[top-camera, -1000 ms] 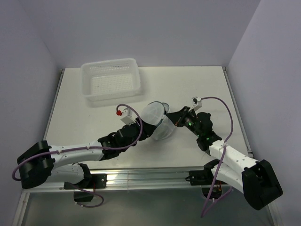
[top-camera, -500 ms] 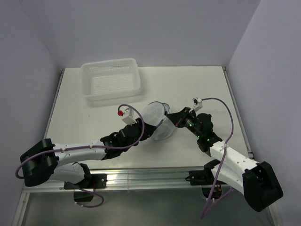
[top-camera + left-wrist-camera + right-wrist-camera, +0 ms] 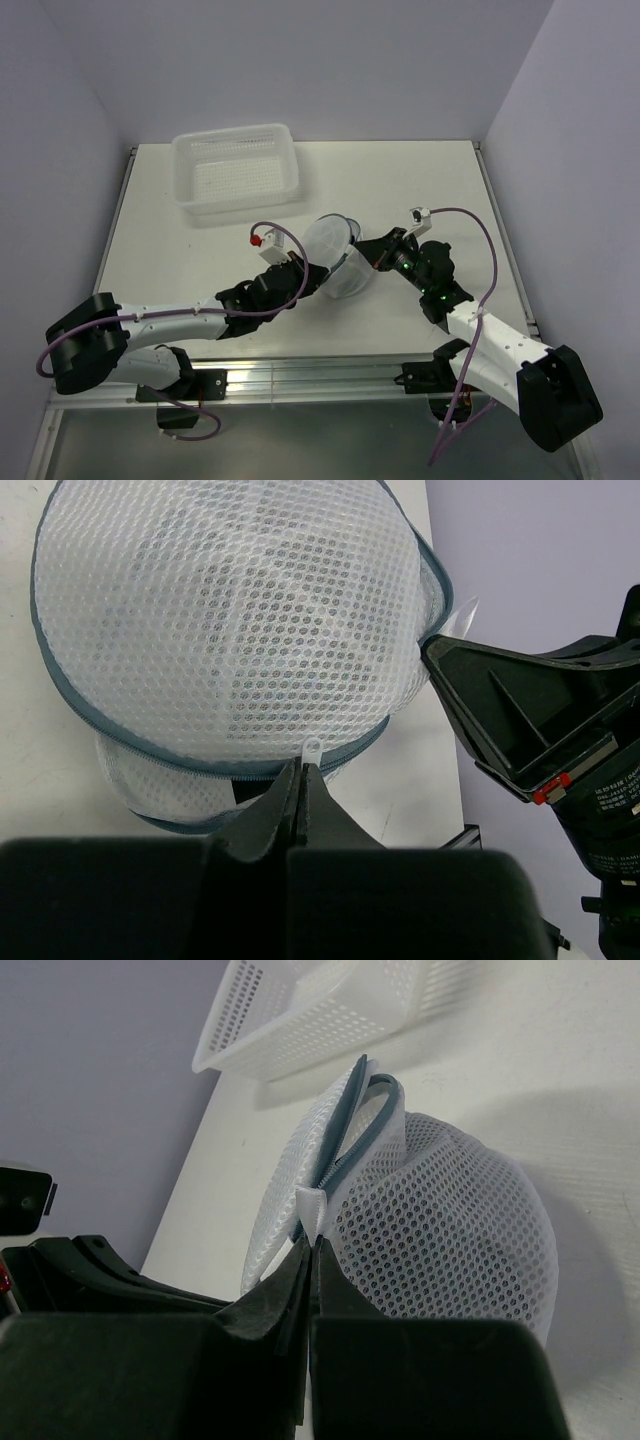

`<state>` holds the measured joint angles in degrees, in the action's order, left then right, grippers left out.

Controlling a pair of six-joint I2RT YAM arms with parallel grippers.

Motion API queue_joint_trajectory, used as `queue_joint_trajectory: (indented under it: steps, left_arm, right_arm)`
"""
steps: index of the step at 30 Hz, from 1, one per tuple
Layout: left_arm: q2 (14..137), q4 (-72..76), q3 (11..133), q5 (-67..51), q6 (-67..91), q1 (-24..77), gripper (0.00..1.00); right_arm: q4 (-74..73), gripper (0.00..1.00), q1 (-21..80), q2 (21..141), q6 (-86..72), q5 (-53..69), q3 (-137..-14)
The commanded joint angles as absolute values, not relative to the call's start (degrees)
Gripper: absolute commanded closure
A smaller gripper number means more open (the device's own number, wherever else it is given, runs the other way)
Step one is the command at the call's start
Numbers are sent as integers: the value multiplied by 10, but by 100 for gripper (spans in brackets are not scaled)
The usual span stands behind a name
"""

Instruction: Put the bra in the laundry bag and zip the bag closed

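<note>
**Top external view: both grippers clamped on the mesh bag**

Top external showed the white table [image 3: 170,250] carrying a white perforated basket [image 3: 236,203] at its far left. The laundry bag [image 3: 335,255], a domed pouch of white mesh, sat near the middle of the table, close to the basket. The left gripper [image 3: 305,278] met it from the near left and the right gripper [image 3: 378,252] from the right.

On the left wrist view, a small black patch showed below the bag's rim; whether it was the bra could not be told. The left gripper's fingers were pressed together, pinching a small pale tab [image 3: 312,748] at the grey-blue zipper rim [image 3: 60,695]. On the right wrist view, the right gripper's fingers were likewise pressed together on a white fabric tab [image 3: 312,1202] beside the zipper, which gaped slightly at the top.
</note>
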<state>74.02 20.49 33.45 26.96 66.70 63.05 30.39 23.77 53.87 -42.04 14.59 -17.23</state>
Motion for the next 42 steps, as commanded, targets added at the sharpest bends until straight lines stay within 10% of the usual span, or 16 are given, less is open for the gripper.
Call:
queue_joint_trajectory:
  steps: [1, 10, 13, 24, 42]
  left_arm:
    - [735, 223, 345, 292, 657, 635, 100]
    - [741, 241, 343, 284, 635, 650, 99]
    - [749, 222, 356, 285, 626, 652, 75]
    - [723, 142, 374, 347, 620, 683, 60]
    - [731, 167, 360, 342, 676, 718, 61]
  right_arm:
    - [310, 100, 241, 529, -410, 147, -171]
    - [287, 100, 241, 528, -406, 149, -185]
    - [291, 100, 241, 529, -407, 150, -184]
    - [302, 100, 241, 537, -411, 149, -181]
    - [310, 100, 241, 526, -414, 149, -171]
